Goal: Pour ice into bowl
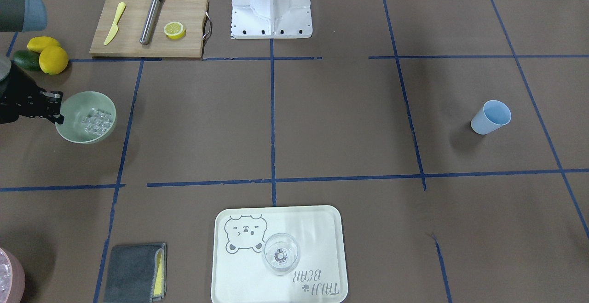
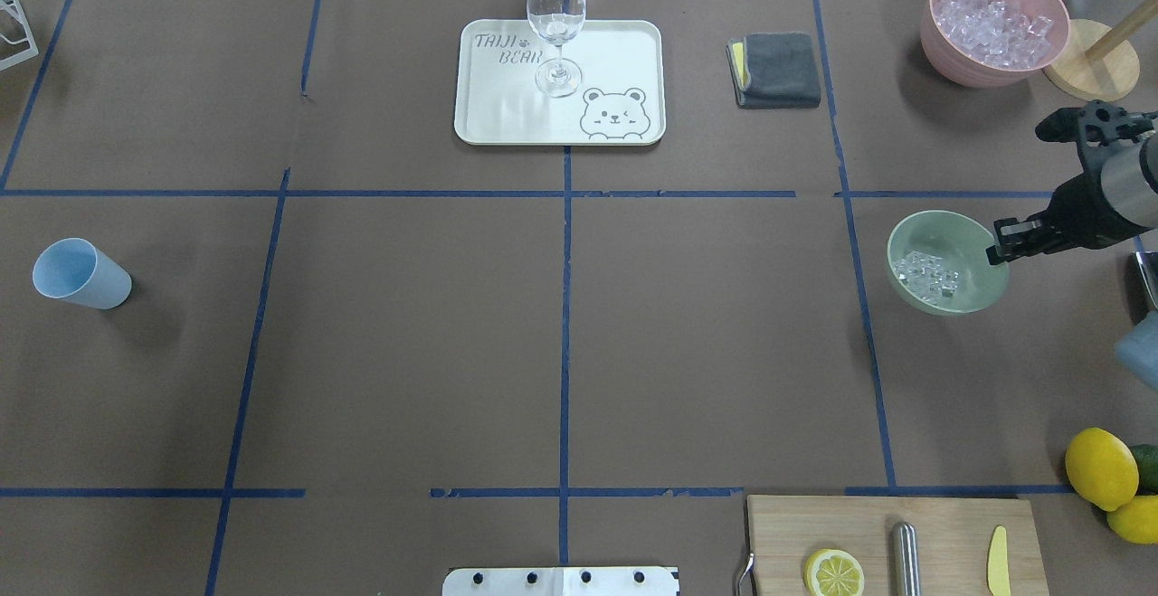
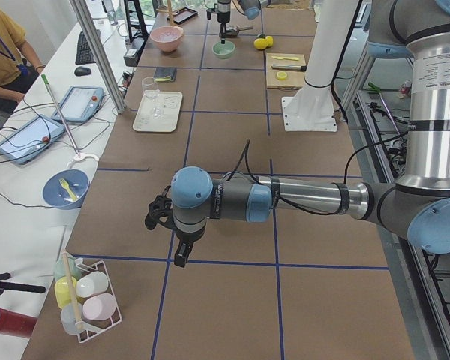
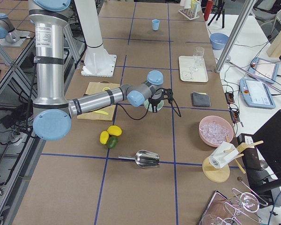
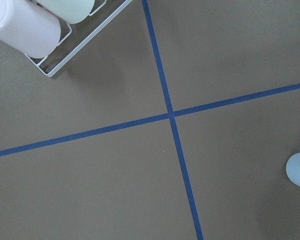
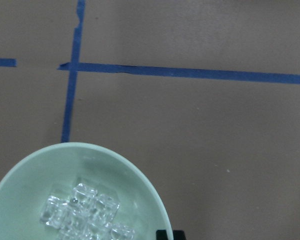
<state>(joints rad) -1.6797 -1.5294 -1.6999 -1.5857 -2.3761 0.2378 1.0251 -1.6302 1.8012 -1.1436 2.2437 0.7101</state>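
The pale sage-green bowl (image 1: pixel 73 130) hangs over the robot's right side of the table, tilted, with the ice (image 1: pixel 96 121) heaped on the side away from my right gripper. The bowl (image 2: pixel 972 293) and ice (image 2: pixel 925 275) also show in the overhead view, and in the right wrist view as bowl (image 6: pixel 25 190) and ice (image 6: pixel 82 212). My right gripper (image 1: pixel 59 107) (image 2: pixel 1002 243) is shut on the bowl's rim. My left gripper (image 3: pixel 156 217) hovers above bare table at the far left end; I cannot tell whether it is open or shut.
A pink container of ice (image 2: pixel 993 22) and a metal scoop (image 4: pixel 147 159) lie near the right end. A light blue cup (image 1: pixel 491 117), a tray with a wine glass (image 1: pixel 280 252), a grey cloth (image 1: pixel 135 273), a cutting board (image 1: pixel 149 26) and lemons (image 1: pixel 48 54) are about.
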